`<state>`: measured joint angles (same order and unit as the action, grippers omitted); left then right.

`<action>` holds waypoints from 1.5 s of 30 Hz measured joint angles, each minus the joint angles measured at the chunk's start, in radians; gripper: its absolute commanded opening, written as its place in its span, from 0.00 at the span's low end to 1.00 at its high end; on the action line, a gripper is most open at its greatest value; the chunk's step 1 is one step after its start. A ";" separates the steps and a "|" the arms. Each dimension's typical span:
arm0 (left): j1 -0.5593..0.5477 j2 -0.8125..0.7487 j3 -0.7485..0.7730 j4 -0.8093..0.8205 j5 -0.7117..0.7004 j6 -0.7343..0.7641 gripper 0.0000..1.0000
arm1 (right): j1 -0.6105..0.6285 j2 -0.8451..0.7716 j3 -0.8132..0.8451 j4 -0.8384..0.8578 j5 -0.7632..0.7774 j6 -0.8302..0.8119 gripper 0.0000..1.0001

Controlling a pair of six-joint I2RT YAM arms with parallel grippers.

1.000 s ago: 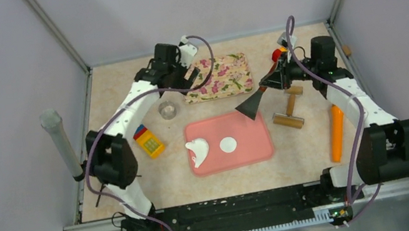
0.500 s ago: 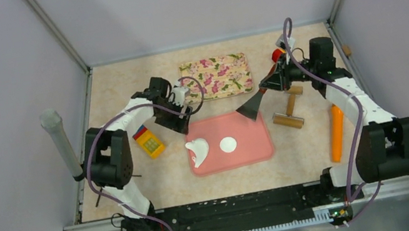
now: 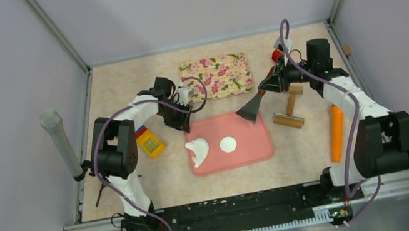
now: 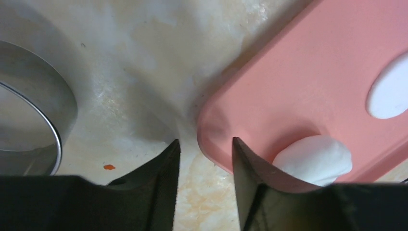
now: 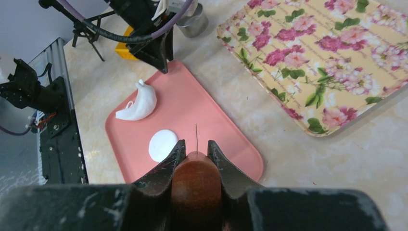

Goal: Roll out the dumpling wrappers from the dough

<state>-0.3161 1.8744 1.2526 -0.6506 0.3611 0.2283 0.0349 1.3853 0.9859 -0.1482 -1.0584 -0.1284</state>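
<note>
Left hand point(image 4: 205, 142) has swung from the far side by the tray point(image 3: 215, 77) down to the far-left corner of the mat point(image 3: 255, 148). Its jaws have narrowed from full spread to roughly half. The mat corner is between them, and the tips straddle its edge. Ring point(image 4: 33, 125) is on the worktop point(image 4: 134, 57) just left of it.

Right hand point(image 5: 196, 144) has barely moved. It's clamped on the scraper point(image 3: 250, 109) by its wood handle, blade hanging over the mat's far edge.

My read: one disc is cut, and left is going for either the mat edge or the scrap, can't tell which.

Containers:
- Tray is bare in both the top and right wrist views.
- Mat carries one wrapper point(image 3: 228, 144) near centre and the leftover dough point(image 3: 199, 151), a curled scrap by its left edge. The two are apart.

So one wrapper is out but not yet on the tray, and the scrap probably needs re-rolling.
</note>
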 measured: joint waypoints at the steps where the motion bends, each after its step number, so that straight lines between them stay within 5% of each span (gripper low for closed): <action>1: 0.000 0.010 0.006 0.002 -0.002 -0.002 0.35 | 0.002 0.007 -0.004 0.006 -0.004 -0.001 0.00; 5: 0.000 0.043 0.041 0.003 -0.012 0.000 0.09 | 0.022 0.039 -0.018 0.017 -0.014 0.000 0.00; 8: 0.000 0.068 0.070 -0.002 -0.008 0.003 0.00 | 0.043 0.077 -0.018 0.042 -0.025 0.007 0.00; 18: 0.000 0.101 0.117 -0.021 0.013 0.058 0.00 | 0.109 0.231 -0.001 0.053 -0.034 0.016 0.00; 32: 0.003 0.119 0.137 -0.036 0.049 0.118 0.00 | 0.146 0.492 0.274 -0.112 -0.032 0.020 0.00; 45: 0.003 0.129 0.146 -0.037 0.062 0.116 0.00 | 0.168 0.547 0.312 -0.199 -0.027 -0.002 0.00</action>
<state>-0.3130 2.0029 1.3987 -0.6876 0.4229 0.3447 0.2028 1.9324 1.2980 -0.3473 -1.0859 -0.1303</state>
